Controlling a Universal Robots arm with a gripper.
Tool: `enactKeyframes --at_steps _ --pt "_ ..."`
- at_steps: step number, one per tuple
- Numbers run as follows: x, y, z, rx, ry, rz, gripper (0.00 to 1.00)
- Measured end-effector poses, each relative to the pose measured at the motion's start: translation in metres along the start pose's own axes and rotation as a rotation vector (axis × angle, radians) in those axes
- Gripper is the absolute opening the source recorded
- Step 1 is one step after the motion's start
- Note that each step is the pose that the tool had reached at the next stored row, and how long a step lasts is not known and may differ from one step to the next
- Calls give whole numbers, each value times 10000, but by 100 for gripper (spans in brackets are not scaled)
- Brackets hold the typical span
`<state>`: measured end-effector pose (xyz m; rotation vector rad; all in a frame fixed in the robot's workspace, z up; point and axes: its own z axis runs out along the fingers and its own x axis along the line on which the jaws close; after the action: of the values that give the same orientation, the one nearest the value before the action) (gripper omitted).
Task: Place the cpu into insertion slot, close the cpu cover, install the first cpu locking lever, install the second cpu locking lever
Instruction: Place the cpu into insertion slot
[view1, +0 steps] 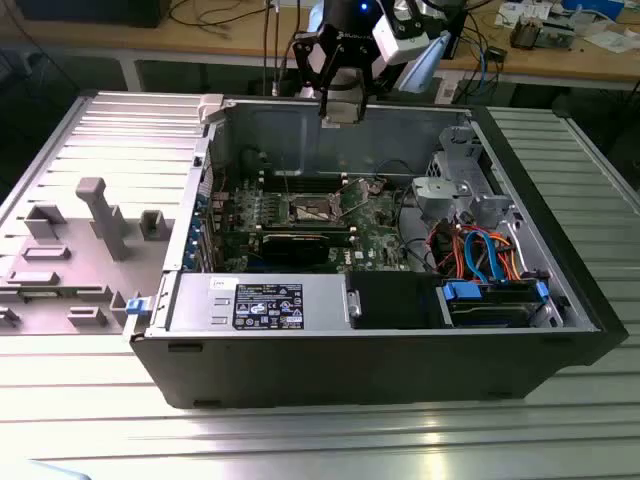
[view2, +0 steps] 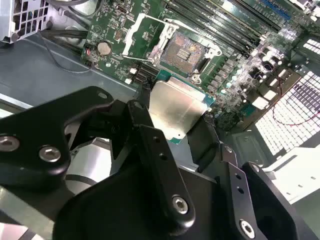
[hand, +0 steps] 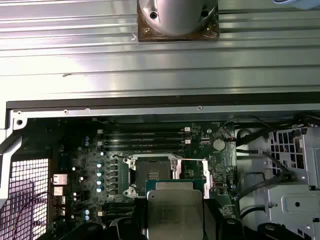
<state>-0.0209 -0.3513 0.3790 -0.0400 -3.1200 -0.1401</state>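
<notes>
In the exterior view, well off to the gripper's (view1: 340, 100) side on the exterior view's left, a grey fixture tray (view1: 90, 240) lies on the ribbed table (view1: 300, 440); it plays no part here. Next comes the open computer case (view1: 400, 360). The gripper hangs above its far wall, clear of the motherboard (view1: 380, 235).

It is clamped on the cpu (view2: 177, 107). In the second wrist view a black finger (view2: 145, 135) presses on each of two opposite edges, with the metal top facing the camera.

The insertion slot (view2: 182, 52) lies below the gripper and a little to the exterior view's left, well apart from the chip (a descent, in my judgement, more than a sideways shift). In the first wrist view the cpu's edges run roughly parallel to the socket's, so little twist seems needed. The cpu cover (view2: 131, 36) is tilted up just beside the slot, and the slot's dark centre is bare.

Farthest to the exterior view's right of the gripper sit the drive cage (view1: 465, 190) and its blue and orange cables (view1: 480, 250).
</notes>
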Motion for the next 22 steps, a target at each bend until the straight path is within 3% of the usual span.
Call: enactKeyframes --at_steps 22 --pt "0 -15 0 -3 -18 200 55"
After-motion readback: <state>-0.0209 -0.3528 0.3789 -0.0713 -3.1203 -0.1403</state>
